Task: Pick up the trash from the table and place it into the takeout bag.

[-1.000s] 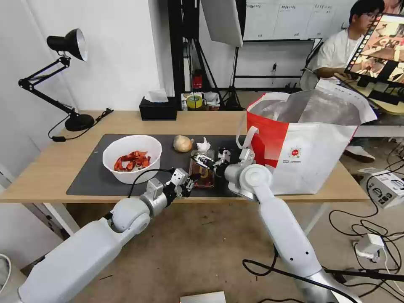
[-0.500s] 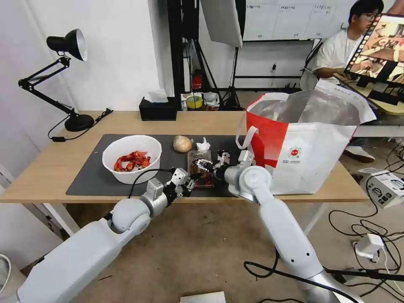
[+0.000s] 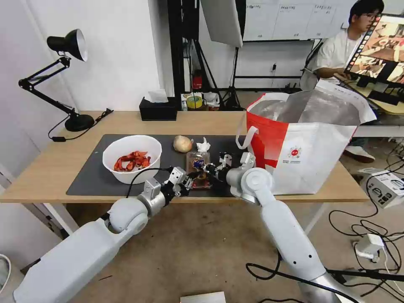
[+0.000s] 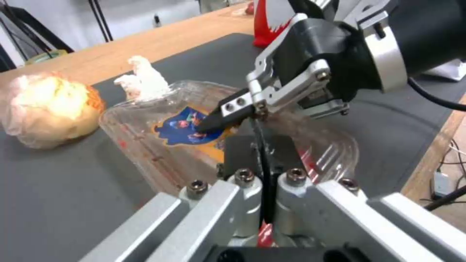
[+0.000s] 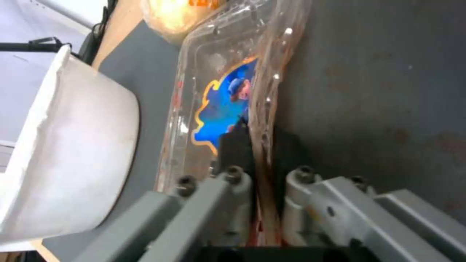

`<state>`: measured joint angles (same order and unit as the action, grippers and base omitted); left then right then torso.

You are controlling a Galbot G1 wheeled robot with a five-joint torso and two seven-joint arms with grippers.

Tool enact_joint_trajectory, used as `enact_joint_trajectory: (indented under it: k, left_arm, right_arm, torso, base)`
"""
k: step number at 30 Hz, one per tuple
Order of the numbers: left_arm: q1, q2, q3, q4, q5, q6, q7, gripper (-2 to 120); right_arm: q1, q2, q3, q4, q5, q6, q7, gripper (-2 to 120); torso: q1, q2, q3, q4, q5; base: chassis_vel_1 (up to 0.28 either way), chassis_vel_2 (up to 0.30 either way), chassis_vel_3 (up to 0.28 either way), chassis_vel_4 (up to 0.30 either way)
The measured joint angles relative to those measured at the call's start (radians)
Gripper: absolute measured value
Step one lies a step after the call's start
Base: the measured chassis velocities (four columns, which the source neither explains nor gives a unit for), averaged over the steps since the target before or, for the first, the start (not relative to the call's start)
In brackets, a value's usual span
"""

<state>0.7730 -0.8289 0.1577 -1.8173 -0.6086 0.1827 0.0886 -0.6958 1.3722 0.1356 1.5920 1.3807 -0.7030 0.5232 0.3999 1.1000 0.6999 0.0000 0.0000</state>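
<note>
Only my right pincer has the clear plastic tray (image 3: 198, 168), so the lift has to be level: if one side rises faster, the thin wall will buckle or slip out. I judge it best to raise it evenly, then carry toward the takeout bag (image 3: 303, 143), which stands beyond my right elbow, well clear of the grip.

My left gripper (image 4: 266, 174) is pinched closed above the tray, the fingers pressed together with nothing between them. My right gripper (image 5: 264, 160) is clamped on the tray's side wall, its pads flat against the clear film.

Just past the tray's far end, the white tissue wad (image 4: 143, 78) touches it. Beside that lies the tan ball (image 4: 48, 109). Off to my left pincer's outer side sits the white bowl (image 3: 131, 158) of red scraps, all on the dark mat (image 3: 90, 176).
</note>
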Motion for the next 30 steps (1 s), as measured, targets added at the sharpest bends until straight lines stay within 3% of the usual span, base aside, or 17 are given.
enact_joint_trajectory:
  k: [9, 18, 26, 29, 30]
  left_arm:
    - [0.082, 0.017, -0.075, -0.04, 0.0, -0.001, 0.006, 0]
    - [0.24, 0.082, -0.244, -0.139, -0.008, -0.008, 0.021, 1]
    - [0.271, 0.096, -0.277, -0.155, -0.031, -0.041, 0.013, 27]
    - [0.288, 0.096, -0.287, -0.154, -0.033, -0.072, 0.011, 35]
    - [0.306, 0.096, -0.298, -0.152, -0.035, -0.104, 0.011, 43]
  right_arm:
    - [-0.005, -0.003, 0.0, 0.01, 0.002, 0.024, -0.004, 0]
    - [-0.029, -0.021, 0.016, 0.064, 0.009, 0.048, -0.023, 0]
    - [-0.076, -0.05, 0.042, 0.152, 0.013, 0.065, -0.05, 0]
    - [-0.086, -0.066, 0.052, 0.192, 0.023, 0.071, -0.061, 0]
    - [-0.089, -0.082, 0.059, 0.227, 0.032, 0.079, -0.068, 0]
  torso:
    - [0.0, 0.0, 0.0, 0.0002, -0.0001]
    - [0.0, 0.0, 0.0, 0.0002, -0.0002]
    - [0.0, 0.0, 0.0, 0.0, 0.0]
    - [0.0, 0.0, 0.0, -0.0002, -0.0001]
    - [0.0, 0.0, 0.0, -0.0001, -0.0001]
  base:
    - [0.0, 0.0, 0.0, 0.0]
    - [0.0, 0.0, 0.0, 0.0]
    - [0.0, 0.0, 0.0, 0.0]
    - [0.0, 0.0, 0.0, 0.0]
    - [0.0, 0.0, 0.0, 0.0]
